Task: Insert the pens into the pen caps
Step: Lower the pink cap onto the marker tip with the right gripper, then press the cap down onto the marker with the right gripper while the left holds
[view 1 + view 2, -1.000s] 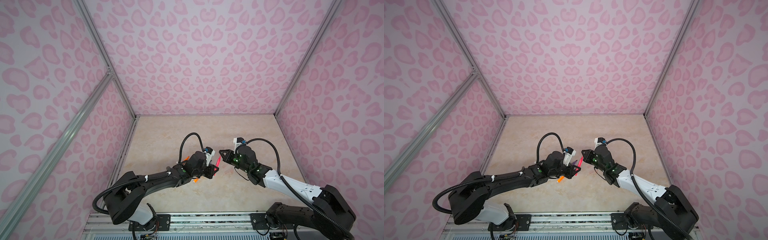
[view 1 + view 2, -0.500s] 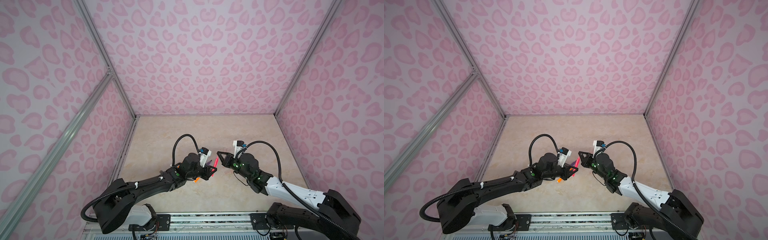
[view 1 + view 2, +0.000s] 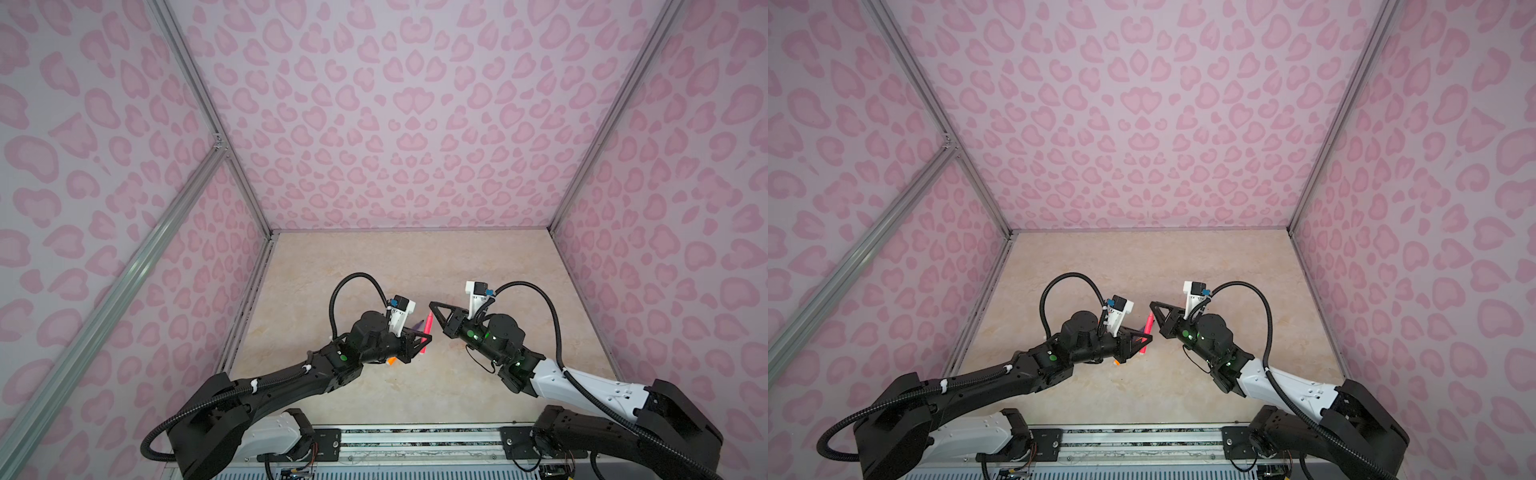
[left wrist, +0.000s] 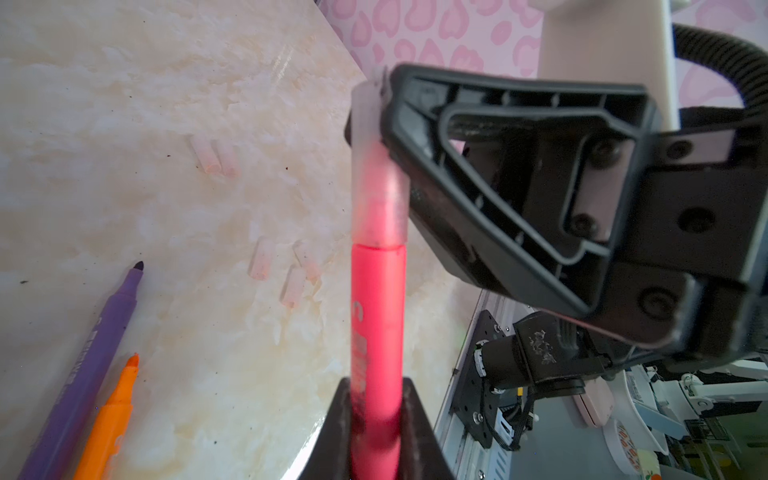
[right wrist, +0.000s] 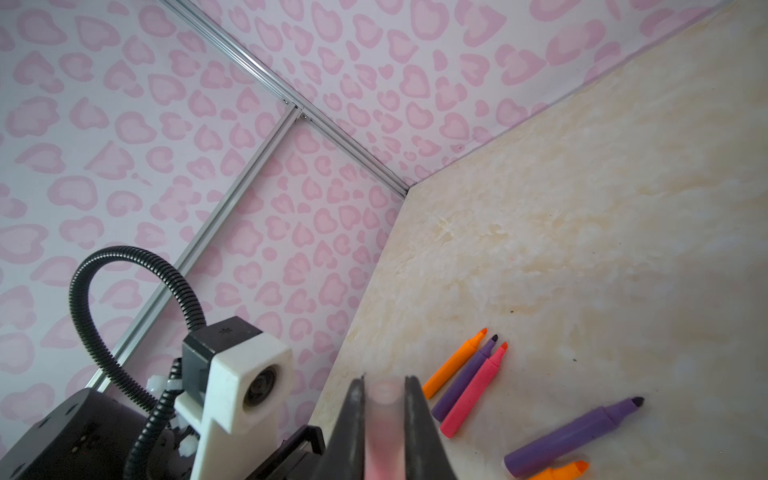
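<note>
With the left gripper [image 4: 376,395] clamped round it and its butt sticking out below, the pink-red pen [image 4: 377,324] points toward the back edge of the counter [image 4: 187,104] from above its middle — tip blurred inside the frosted cap [image 4: 376,187]; the right gripper [image 5: 384,395] pinches that cap.

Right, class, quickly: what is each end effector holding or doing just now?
Left end effector: closed, holding the pink pen.
Right end effector: closed, holding the clear cap on that pen's tip.
</note>
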Controlling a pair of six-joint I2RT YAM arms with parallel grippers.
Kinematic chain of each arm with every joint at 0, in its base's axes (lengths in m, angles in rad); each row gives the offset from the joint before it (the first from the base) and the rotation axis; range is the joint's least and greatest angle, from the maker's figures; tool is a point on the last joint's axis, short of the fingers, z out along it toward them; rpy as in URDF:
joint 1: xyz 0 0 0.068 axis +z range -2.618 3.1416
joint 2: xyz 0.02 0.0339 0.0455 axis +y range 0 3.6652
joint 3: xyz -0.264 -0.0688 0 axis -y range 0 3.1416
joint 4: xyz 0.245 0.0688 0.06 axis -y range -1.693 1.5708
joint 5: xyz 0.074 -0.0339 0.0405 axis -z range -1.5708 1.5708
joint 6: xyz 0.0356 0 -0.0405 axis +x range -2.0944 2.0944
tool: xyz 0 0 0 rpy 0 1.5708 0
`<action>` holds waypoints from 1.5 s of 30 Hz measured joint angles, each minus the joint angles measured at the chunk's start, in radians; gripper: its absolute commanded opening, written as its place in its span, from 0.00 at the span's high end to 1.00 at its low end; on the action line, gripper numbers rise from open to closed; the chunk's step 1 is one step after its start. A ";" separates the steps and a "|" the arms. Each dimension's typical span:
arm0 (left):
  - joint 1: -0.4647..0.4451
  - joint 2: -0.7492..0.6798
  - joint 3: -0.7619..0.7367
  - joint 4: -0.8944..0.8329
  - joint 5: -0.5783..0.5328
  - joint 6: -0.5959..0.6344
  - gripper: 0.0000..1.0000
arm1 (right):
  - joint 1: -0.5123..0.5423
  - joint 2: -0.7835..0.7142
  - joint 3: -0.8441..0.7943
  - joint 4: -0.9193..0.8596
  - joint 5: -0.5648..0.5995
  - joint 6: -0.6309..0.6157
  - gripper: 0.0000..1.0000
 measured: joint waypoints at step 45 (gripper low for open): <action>-0.310 0.079 0.242 -0.391 -0.733 0.262 0.96 | 0.010 -0.062 0.215 -0.441 0.115 -0.146 0.56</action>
